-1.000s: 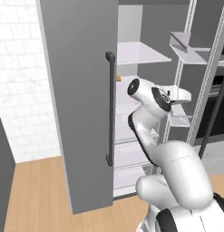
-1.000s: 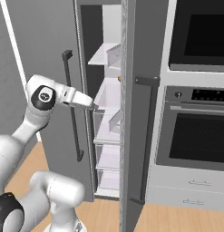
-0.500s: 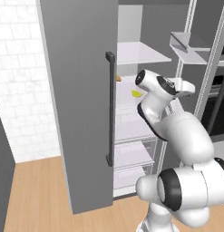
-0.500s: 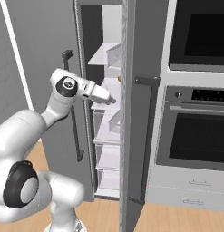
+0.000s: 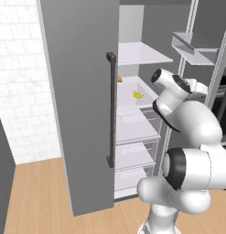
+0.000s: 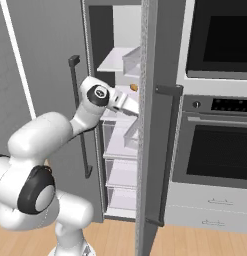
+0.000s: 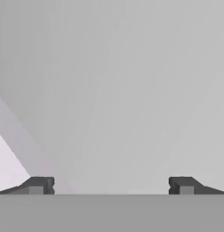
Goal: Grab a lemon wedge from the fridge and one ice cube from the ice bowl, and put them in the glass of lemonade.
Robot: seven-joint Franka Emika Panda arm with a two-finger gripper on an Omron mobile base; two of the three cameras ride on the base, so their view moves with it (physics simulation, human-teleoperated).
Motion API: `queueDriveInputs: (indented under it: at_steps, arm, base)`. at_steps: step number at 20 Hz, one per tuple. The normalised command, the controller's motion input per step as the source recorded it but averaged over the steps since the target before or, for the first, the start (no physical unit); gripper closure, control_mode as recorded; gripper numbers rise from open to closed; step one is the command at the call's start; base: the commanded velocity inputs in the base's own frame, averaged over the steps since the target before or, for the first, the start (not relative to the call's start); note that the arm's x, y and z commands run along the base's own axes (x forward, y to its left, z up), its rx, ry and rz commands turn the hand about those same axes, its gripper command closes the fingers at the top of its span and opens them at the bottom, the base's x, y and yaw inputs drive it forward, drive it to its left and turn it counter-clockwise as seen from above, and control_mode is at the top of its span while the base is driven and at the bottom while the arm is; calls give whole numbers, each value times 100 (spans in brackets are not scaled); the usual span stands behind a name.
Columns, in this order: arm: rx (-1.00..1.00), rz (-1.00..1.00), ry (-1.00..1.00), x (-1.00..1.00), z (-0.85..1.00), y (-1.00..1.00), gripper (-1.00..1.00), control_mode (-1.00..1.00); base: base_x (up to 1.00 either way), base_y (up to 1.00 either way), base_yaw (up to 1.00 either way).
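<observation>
Now we see fridge (image 5: 82, 91) open, white arm pushing right door wider from inside. Gripper (image 7: 111, 186) fingers spread wide, nothing between them, facing plain grey wall inside. Lemon wedge (image 5: 137, 94) lies on middle white shelf (image 5: 132, 98), small orange piece (image 5: 119, 79) further back. Oven (image 6: 215, 145) stands right of fridge.
</observation>
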Motion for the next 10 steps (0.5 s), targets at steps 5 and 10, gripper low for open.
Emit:
queueDriveInputs:
  at_steps: [5,10]
  arm:
    - [3,-7,-7,6,-7,-85,-100,-100]
    - [7,-6,-10,2,0,-96,-100,-100]
  base:
    - [0,0,0]
    - [0,0,0]
